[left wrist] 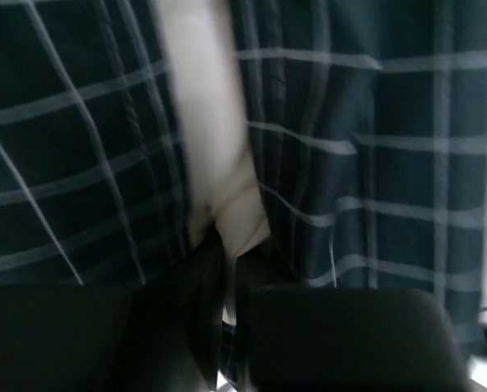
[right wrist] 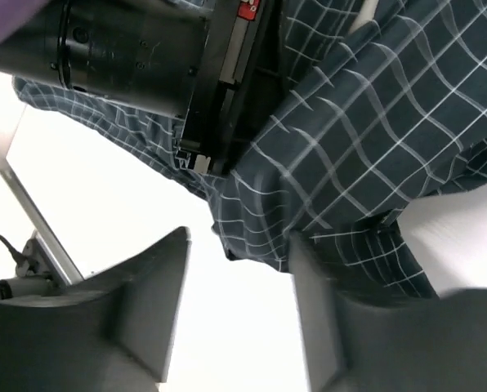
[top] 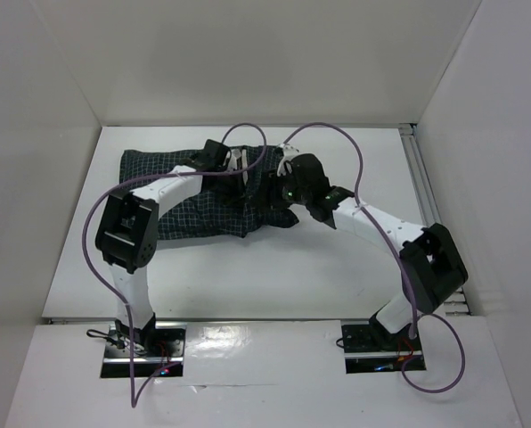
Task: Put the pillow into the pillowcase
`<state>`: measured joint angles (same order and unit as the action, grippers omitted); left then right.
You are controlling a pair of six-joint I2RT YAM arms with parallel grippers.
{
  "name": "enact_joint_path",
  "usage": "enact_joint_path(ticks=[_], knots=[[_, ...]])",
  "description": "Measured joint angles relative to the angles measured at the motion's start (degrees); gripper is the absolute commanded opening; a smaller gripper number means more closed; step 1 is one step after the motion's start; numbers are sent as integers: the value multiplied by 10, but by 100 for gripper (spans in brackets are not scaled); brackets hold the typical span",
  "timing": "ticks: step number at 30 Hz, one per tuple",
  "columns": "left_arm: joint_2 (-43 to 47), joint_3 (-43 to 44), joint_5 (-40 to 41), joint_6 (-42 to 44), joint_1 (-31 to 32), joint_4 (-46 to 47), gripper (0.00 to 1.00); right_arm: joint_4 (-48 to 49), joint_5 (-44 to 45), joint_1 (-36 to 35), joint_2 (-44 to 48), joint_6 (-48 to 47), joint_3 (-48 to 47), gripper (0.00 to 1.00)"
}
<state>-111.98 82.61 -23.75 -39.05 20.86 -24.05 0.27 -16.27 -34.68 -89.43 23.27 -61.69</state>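
Observation:
The dark checked pillowcase (top: 194, 218) lies crumpled across the far middle of the table. In the left wrist view a strip of the cream pillow (left wrist: 207, 122) shows between two edges of the pillowcase (left wrist: 374, 163); in the top view a thin strip of the pillow shows beside my left gripper. My left gripper (top: 243, 160) reaches over the case, and its jaws (left wrist: 227, 273) are closed on the narrow end of the cream pillow strip. My right gripper (top: 281, 178) is at the case's right end, open and empty (right wrist: 239, 241), with a corner of the pillowcase (right wrist: 374, 139) just beyond its fingertips.
White walls enclose the table on three sides. A metal rail (top: 421, 178) runs along the right edge. Purple cables (top: 337, 134) loop above both arms. The left arm's black wrist (right wrist: 129, 49) sits close above my right gripper.

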Motion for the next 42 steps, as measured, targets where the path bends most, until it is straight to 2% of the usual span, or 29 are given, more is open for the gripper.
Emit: enact_joint_path(ticks=[1, 3, 4, 6, 8, 9, 10, 12, 13, 14, 15, 16, 17, 18, 20, 24, 26, 28, 29, 30, 31, 33, 34, 35, 36, 42], knots=[[6, 0, -2, 3, 0, 1, 24, -4, 5, -2, 4, -3, -3, 72], [25, 0, -4, 15, 1, -4, 33, -17, 19, -4, 22, -9, -3, 72], [37, 0, -3, 19, 1, -7, 33, -26, 27, -3, 34, -13, -3, 70], [68, 0, -4, 29, 0, -14, 33, -39, 50, 1, 58, -20, -3, 49], [96, 2, -10, 32, -4, -21, 26, -49, 69, 9, 79, -24, -3, 32], [106, 5, -17, 33, -8, -26, 17, -53, 78, 13, 88, -24, -3, 23], [115, 8, -26, 33, -14, -30, 1, -59, 89, 16, 94, -24, -3, 21], [129, 14, -44, 41, -30, -30, 0, -73, 105, 21, 97, -28, -12, 14], [135, 14, -50, 43, -40, -29, 0, -81, 111, 22, 93, -28, -18, 14], [140, 14, -52, 44, -51, -31, 0, -89, 115, 22, 88, -28, -24, 18], [142, 14, -50, 46, -61, -35, 0, -94, 117, 22, 82, -28, -31, 31], [144, 14, -46, 47, -68, -40, 3, -101, 120, 22, 73, -26, -40, 36], [146, 14, -34, 50, -75, -47, 7, -108, 121, 22, 64, -27, -50, 38], [147, 14, -16, 56, -81, -56, 16, -117, 120, 22, 49, -29, -66, 40], [152, 14, 10, 63, -85, -66, 21, -129, 121, 22, 12, -31, -105, 43], [154, 14, 45, 71, -74, -73, 21, -138, 118, 17, -76, -33, -180, 44], [153, 10, 59, 72, -67, -72, 35, -144, 120, 12, -128, -32, -218, 45], [151, -1, 67, 70, -59, -63, 38, -156, 129, 5, -175, -32, -249, 55], [147, -4, 70, 68, -56, -62, 45, -162, 132, 2, -199, -31, -263, 58], [140, -7, 73, 67, -53, -60, 46, -167, 137, -2, -216, -32, -272, 58], [134, -8, 76, 63, -50, -57, 46, -172, 143, -6, -233, -33, -280, 55], [121, -12, 81, 60, -43, -54, 47, -178, 155, -14, -254, -35, -285, 41], [115, -13, 86, 59, -40, -54, 47, -183, 164, -17, -261, -35, -287, 31], [107, -13, 92, 59, -35, -53, 47, -186, 174, -19, -264, -34, -289, 7], [101, -13, 96, 58, -32, -52, 47, -188, 179, -19, -264, -35, -290, 0], [81, -21, 120, 56, -22, -45, 44, -176, 193, -21, -234, -27, -271, 0]])
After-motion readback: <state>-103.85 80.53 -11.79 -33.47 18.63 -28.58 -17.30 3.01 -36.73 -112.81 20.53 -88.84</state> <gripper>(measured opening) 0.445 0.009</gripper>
